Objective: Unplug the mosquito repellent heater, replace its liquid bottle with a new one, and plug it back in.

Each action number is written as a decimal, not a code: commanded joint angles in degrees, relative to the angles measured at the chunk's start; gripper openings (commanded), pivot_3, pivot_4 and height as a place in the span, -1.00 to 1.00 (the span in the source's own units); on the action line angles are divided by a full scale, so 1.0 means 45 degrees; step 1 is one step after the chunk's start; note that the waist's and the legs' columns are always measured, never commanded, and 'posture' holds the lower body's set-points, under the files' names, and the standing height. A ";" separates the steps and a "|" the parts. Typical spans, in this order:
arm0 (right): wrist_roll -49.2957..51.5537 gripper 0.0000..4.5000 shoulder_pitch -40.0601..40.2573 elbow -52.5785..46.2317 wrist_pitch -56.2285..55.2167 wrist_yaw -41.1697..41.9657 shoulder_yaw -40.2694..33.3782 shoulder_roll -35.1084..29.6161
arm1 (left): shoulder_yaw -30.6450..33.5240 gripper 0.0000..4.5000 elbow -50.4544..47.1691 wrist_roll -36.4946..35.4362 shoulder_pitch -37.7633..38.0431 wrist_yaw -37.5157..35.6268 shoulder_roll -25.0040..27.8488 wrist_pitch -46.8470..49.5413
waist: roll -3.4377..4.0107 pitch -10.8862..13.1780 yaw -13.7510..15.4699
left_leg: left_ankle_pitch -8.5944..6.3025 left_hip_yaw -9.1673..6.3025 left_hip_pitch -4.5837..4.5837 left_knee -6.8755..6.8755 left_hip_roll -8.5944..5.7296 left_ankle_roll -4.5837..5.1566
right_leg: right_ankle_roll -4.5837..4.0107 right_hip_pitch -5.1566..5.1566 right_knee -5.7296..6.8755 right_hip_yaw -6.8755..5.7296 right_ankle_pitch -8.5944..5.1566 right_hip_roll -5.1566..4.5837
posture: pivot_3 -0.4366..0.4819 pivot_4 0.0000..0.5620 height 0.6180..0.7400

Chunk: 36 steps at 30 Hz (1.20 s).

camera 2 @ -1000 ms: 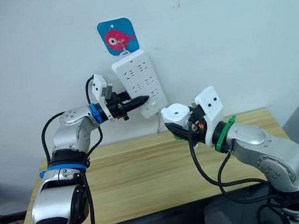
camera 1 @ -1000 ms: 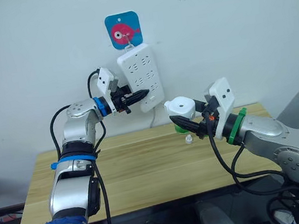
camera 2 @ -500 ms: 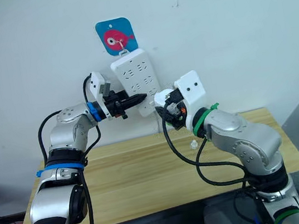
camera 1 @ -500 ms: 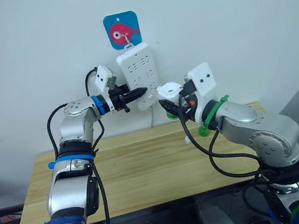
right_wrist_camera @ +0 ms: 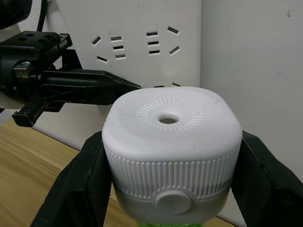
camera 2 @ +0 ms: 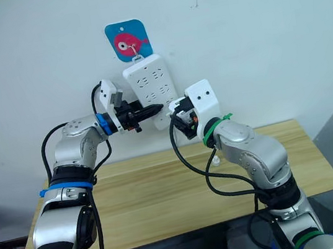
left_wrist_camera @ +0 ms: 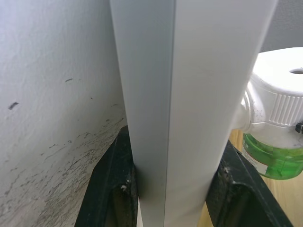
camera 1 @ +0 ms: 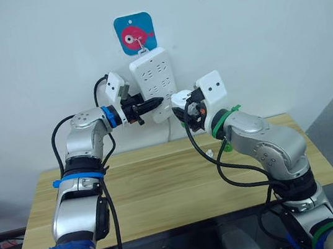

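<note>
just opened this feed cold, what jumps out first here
Both arms are raised to the white power strip hanging on the wall under a blue fish hook plate. The left gripper clamps the strip's left edge, while the right gripper holds the mosquito repellent heater, its green bottle fitted, just in front of the strip's lower sockets.

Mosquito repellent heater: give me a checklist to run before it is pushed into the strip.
1. Right gripper clamps the mosquito repellent heater on both sides: ok.
2. Green bottle fitted under the heater: ok.
3. Left gripper pinches the power strip by its front and back faces, steadying it: ok.
4. Heater close to the strip's lower end: ok.
5. Prongs lined up with a socket: cannot tell.
6. Prongs seated: cannot tell.
</note>
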 commanded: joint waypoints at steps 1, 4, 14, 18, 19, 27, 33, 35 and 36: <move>-0.0355 0.33 -0.0415 -0.0088 -0.0587 0.0247 0.0005 0.0264 | -0.0161 -0.40 -0.0572 -0.0065 -0.0039 -0.0245 0.0000 -0.0023 | 0.0000 0.0000 -0.0006 | 0.0000 0.0001 0.0000 0.0000 0.0000 0.0000 | 0.0000 0.0000 0.0000 0.0001 0.0000 0.0000 | -0.54 -0.65 0.84; -0.0527 0.33 -0.0395 0.0094 -0.0668 0.0364 -0.0046 0.0474 | -0.0145 -0.40 -0.0568 -0.0084 -0.0034 -0.0235 -0.0024 -0.0024 | 0.0000 0.0000 -0.0010 | 0.0001 -0.0001 0.0000 -0.0001 0.0000 -0.0002 | -0.0001 -0.0001 0.0000 0.0000 0.0000 -0.0001 | -0.54 -0.65 0.84; -0.1237 0.33 -0.0222 0.0341 -0.1162 0.0736 0.0014 0.0859 | -0.0114 -0.40 -0.0591 -0.0188 0.0014 -0.0297 -0.0029 0.0141 | 0.0001 -0.0001 -0.0030 | 0.0001 -0.0001 0.0000 -0.0002 0.0000 -0.0004 | -0.0001 -0.0005 0.0002 0.0000 0.0001 -0.0004 | -0.54 -0.66 0.84; -0.1639 0.33 -0.0082 0.0677 -0.1831 0.0928 0.0177 0.0901 | -0.0070 -0.40 -0.0703 -0.0361 0.0036 -0.0412 -0.0049 0.0550 | 0.0001 -0.0001 -0.0053 | 0.0001 0.0001 0.0000 -0.0002 -0.0001 -0.0004 | -0.0002 -0.0005 0.0003 0.0000 0.0001 -0.0003 | -0.54 -0.66 0.84; -0.1749 0.33 -0.0028 0.0779 -0.2007 0.1005 0.0224 0.0909 | -0.0059 -0.40 -0.0782 -0.0425 0.0058 -0.0460 -0.0058 0.0707 | 0.0001 -0.0001 -0.0077 | 0.0001 0.0001 0.0001 -0.0002 -0.0001 -0.0004 | -0.0001 -0.0005 0.0004 0.0001 0.0001 -0.0003 | -0.54 -0.66 0.84; -0.2378 0.33 -0.0109 0.2126 -0.3325 0.1366 0.0380 0.1190 | -0.0023 -0.40 -0.1584 -0.0774 0.0286 -0.0930 -0.0133 0.1782 | 0.0002 -0.0007 -0.0341 | 0.0005 0.0000 0.0009 -0.0002 0.0000 -0.0010 | -0.0002 -0.0003 0.0015 0.0000 0.0002 -0.0003 | -0.55 -0.66 0.84; -0.2462 0.33 -0.0421 0.3036 -0.3660 0.1456 0.0165 0.1580 | -0.0063 -0.40 -0.2169 -0.0888 0.0552 -0.1068 -0.0189 0.2120 | 0.0002 -0.0020 -0.0455 | 0.0008 -0.0003 0.0014 -0.0004 0.0001 -0.0016 | -0.0003 -0.0002 0.0017 0.0001 0.0002 -0.0002 | -0.55 -0.66 0.84; -0.2515 0.33 -0.0501 0.3241 -0.3713 0.1439 0.0132 0.1654 | -0.0044 -0.40 -0.2298 -0.0944 0.0641 -0.1077 -0.0190 0.2250 | 0.0002 -0.0026 -0.0513 | 0.0009 -0.0005 0.0015 -0.0004 0.0001 -0.0017 | -0.0003 -0.0002 0.0019 -0.0001 0.0002 -0.0003 | -0.54 -0.66 0.84; -0.2542 0.33 -0.0544 0.3333 -0.3731 0.1419 0.0117 0.1682 | -0.0050 -0.40 -0.2357 -0.0948 0.0681 -0.1108 -0.0183 0.2276 | 0.0001 -0.0030 -0.0551 | 0.0009 -0.0006 0.0015 -0.0004 0.0001 -0.0017 | -0.0003 -0.0001 0.0019 -0.0001 0.0002 -0.0003 | -0.54 -0.66 0.84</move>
